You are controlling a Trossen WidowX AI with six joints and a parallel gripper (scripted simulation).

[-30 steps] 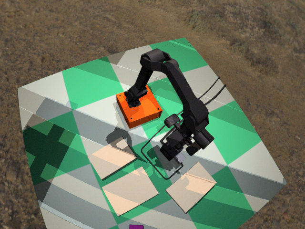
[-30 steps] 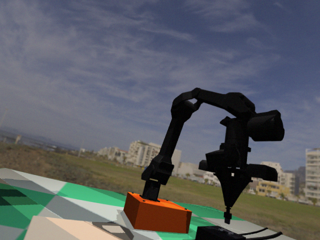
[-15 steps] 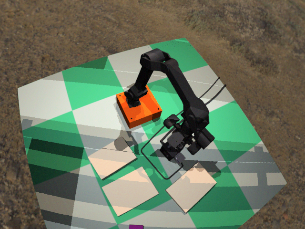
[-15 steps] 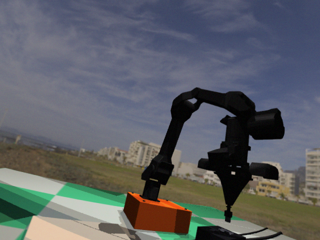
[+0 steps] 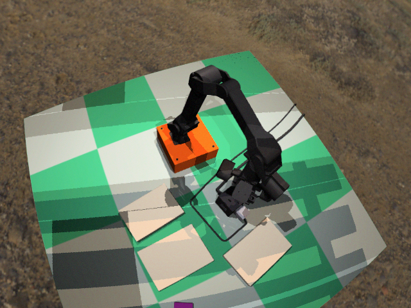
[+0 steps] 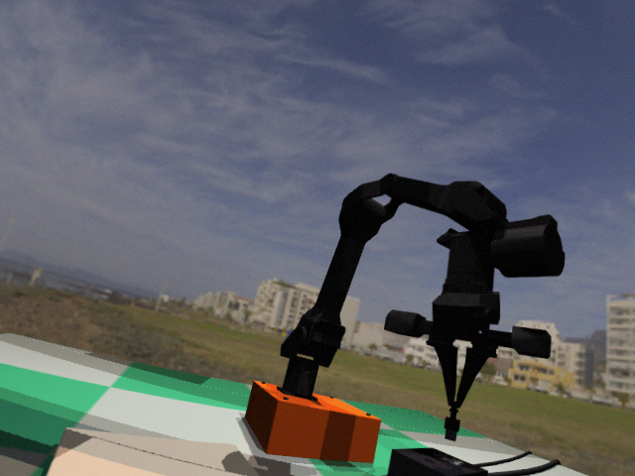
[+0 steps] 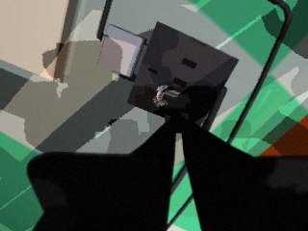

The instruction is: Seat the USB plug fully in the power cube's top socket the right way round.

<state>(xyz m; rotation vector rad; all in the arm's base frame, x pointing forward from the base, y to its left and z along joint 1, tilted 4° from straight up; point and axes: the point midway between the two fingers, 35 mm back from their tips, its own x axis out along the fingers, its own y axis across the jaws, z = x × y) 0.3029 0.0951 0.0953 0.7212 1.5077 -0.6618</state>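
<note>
Pictured nearest in the exterior view: a pale, flat rectangular panel [image 6: 138, 455], one of three pale panels [image 5: 175, 256] [image 7: 29, 34] lying on the green-and-white checked table [image 5: 66, 145] [image 6: 51, 394] [image 7: 217, 10]. Just beyond, cut by the lower edge of the view: a black, box-shaped power cube [image 5: 223, 203] [image 6: 431, 461] [image 7: 207, 53], with dark slots in its top. Beside it on the table, a small whitish-lavender block [image 5: 242, 212] [image 7: 122, 50] — close against one side.

Gripped between the fingertips of the black parallel-jaw gripper [image 5: 237, 197] [image 6: 452, 408] [image 7: 178, 126], a small dark USB plug [image 6: 450, 425] [image 7: 179, 101]. Held over the power cube, out of the socket, with a visible gap beneath its lower end in the exterior view. Too dark to tell which way round.

Looped around the cube from above, a thin black cable [image 5: 205, 217] [image 7: 259, 84]; at the table's far right in the top view, two black cable runs reaching past the edge.

Farther back, set on the table: the orange, box-shaped base [image 5: 207, 149] [image 6: 303, 430] [image 7: 291, 137] of the arm, dark bolts in its top. Seen at the bottom of the top view, partly cropped: a purple block [image 5: 183, 305]. Spread behind it all — grass, pale apartment buildings [image 6: 287, 307] and a streaked blue sky.
</note>
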